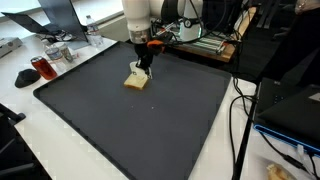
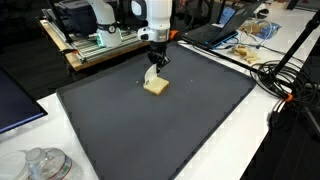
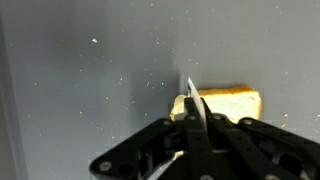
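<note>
A slice of pale bread (image 1: 135, 82) (image 2: 156, 87) (image 3: 228, 102) lies flat on the far part of a dark mat (image 1: 150, 130) (image 2: 150, 135) (image 3: 80, 80). My gripper (image 1: 144, 66) (image 2: 156, 62) (image 3: 193, 105) hangs just above the slice's edge, shut on a thin white knife-like blade (image 2: 151, 74) (image 3: 190, 88). In the wrist view the blade's tip pokes out past the fingertips at the bread's left edge, and its other end runs back under the fingers. Whether the tip touches the bread I cannot tell.
Behind the mat stands a wooden board with electronics (image 1: 205, 42) (image 2: 90, 45). A red can (image 1: 44, 68) and a black mouse (image 1: 26, 77) lie beside the mat. Cables (image 1: 240, 110) (image 2: 285, 85) run along another side. A plastic bottle (image 2: 45, 165) sits near a corner.
</note>
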Motion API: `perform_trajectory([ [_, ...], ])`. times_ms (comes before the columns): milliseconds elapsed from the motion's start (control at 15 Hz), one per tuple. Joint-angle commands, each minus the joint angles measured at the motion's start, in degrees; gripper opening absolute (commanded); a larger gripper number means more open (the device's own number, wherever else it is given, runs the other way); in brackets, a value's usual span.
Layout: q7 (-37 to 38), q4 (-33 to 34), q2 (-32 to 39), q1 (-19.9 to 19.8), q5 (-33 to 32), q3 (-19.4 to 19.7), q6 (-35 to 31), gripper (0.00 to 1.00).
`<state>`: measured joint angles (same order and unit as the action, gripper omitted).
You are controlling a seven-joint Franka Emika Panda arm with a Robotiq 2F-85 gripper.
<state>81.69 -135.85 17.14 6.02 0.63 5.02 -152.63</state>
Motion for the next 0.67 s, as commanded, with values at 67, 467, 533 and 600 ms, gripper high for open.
perform_trajectory([
  [67,0.21,-0.17,1.58,1.05,-1.5,0.79,-1.85,0.01],
  [467,-3.64,1.43,4.16,-0.41,1.75,-0.85,0.04,0.01],
  [533,-4.25,1.57,4.31,-0.66,2.33,-1.17,0.11,0.01],
  [600,-4.54,1.68,4.48,-0.64,2.48,-1.23,0.03,0.01],
])
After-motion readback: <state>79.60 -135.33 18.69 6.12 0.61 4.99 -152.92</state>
